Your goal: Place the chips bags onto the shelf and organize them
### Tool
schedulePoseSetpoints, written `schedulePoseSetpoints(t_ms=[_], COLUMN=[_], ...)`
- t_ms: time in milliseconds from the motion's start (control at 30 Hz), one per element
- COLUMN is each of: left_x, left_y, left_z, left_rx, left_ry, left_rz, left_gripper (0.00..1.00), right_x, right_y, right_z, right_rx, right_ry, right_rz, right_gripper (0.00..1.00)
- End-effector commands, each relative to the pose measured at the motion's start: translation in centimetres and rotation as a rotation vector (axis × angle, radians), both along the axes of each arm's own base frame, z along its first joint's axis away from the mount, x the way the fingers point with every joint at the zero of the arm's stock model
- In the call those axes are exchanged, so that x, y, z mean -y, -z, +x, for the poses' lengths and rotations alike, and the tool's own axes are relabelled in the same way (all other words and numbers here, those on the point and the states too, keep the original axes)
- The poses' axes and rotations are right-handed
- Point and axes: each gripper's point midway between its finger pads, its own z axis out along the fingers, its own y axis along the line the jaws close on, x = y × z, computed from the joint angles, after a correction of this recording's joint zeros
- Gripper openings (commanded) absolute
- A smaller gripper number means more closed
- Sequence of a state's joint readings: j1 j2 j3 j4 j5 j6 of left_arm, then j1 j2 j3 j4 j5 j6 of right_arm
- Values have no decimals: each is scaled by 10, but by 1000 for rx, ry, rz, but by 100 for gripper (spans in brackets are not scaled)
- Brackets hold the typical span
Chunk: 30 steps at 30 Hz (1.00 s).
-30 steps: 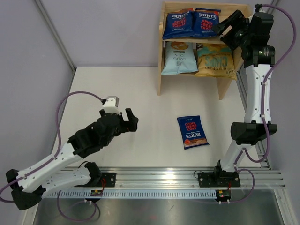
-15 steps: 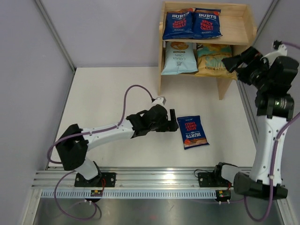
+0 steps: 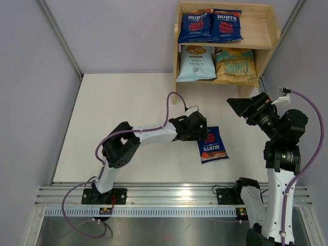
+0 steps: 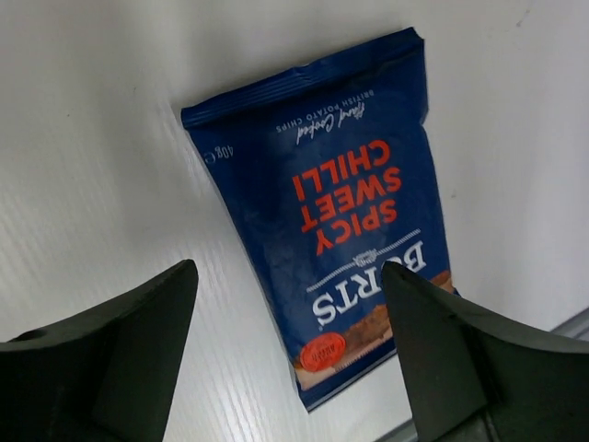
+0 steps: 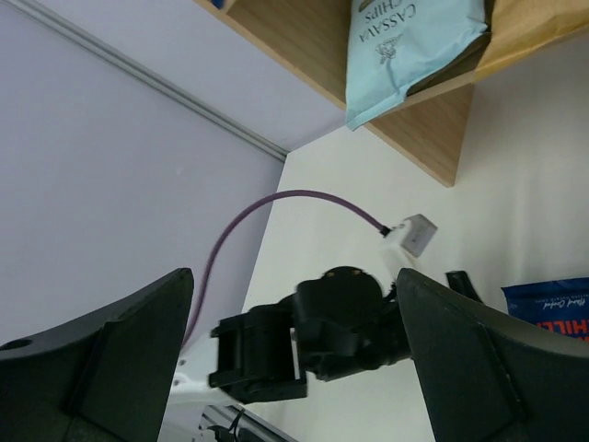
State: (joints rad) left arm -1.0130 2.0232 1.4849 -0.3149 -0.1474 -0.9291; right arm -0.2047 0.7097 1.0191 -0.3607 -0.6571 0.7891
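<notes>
**Item one, stock.** The shelf [image 3: 267, 32] carries four bags. A Burts bag [image 3: 195, 25] and a second Burts bag [image 3: 226, 24] sit side by side on the upper tier. A light blue bag [image 3: 196, 63] and a yellow-gold bag [image 3: 236, 65] sit side by side on the lower tier. The right part of the upper tier is bare wood.

**Item two, outstanding.** The loose Burts bag [image 3: 211, 144] lies flat and face up on the table [image 3: 128, 113], in front of the shelf and well apart from it.

**Item three, my left pincer [image 3: 197, 128].** It hangs over that bag's far left corner, fingers spread wide and holding nothing. In the wrist view the bag fills the gap between the two fingers. How high above it I am, I cannot tell.

**Item four, my right pincer [image 3: 245, 106].** It is raised in the air between the shelf and the loose bag, also spread wide and also empty (its camera looks across at my left arm, not at the loose bag).

**Assessment.** The step in hand is the approach to the last pickup. In my judgement, the next move is to lower the left pincer and close on an edge or the crimped top seam. A flat, crinkly bag gives little to pinch from above and may slide on the smooth table. I would then lift it and carry it to the bare spot beside the two Burts bags, so that like sits with like.
</notes>
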Motion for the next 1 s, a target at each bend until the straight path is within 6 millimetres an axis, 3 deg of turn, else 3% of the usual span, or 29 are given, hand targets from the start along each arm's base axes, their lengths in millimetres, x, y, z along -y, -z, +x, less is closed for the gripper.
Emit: schedulePoseSetpoints(t_ms=[0,100,133,300,467,567,600,633,733,767,800,900,933,967], left_x=[3,5,4,9,0,-5,-8,-10,-10,-25,-24,-59,-64,-71], left_y=[19,29,40,55,68,71,71,72,50,60,29,22,-5,-12], left_z=[9,14,13,16,17,20,22,22,28,22,31,32,34,35], left_rx=[-7,10,-1,0,1,17,29,33,87,87,147,197,232,253], left_ry=[-34,-37,-37,-39,-62,-71,-80,-82,-107,-119,-163,-246,-268,-280], left_rz=[58,100,128,177,234,256,265,270,223,247,175,158,102,87], left_gripper=[80,80,79,68,58,30,13,4,0,0,0,0,0,0], right_x=[-11,-16,-16,-17,-21,-23,-23,-23,-22,-22,-22,-25,-26,-28], right_y=[-27,-26,-25,-19,-21,-22,-22,-20,-10,-7,1,21,27,32], right_z=[-24,-28,-28,-28,-31,-33,-33,-32,-29,-27,-25,-19,-19,-18], right_rx=[108,111,115,107,114,118,116,110,89,82,68,41,33,14], right_ry=[-43,-74,-74,-77,-101,-111,-112,-112,-109,-107,-109,-134,-143,-150], right_rz=[0,-11,-13,-14,-13,-11,-10,-9,-4,-2,3,24,35,63], right_gripper=[99,100,99,99,99,100,99,100,100,99,100,99,100,100])
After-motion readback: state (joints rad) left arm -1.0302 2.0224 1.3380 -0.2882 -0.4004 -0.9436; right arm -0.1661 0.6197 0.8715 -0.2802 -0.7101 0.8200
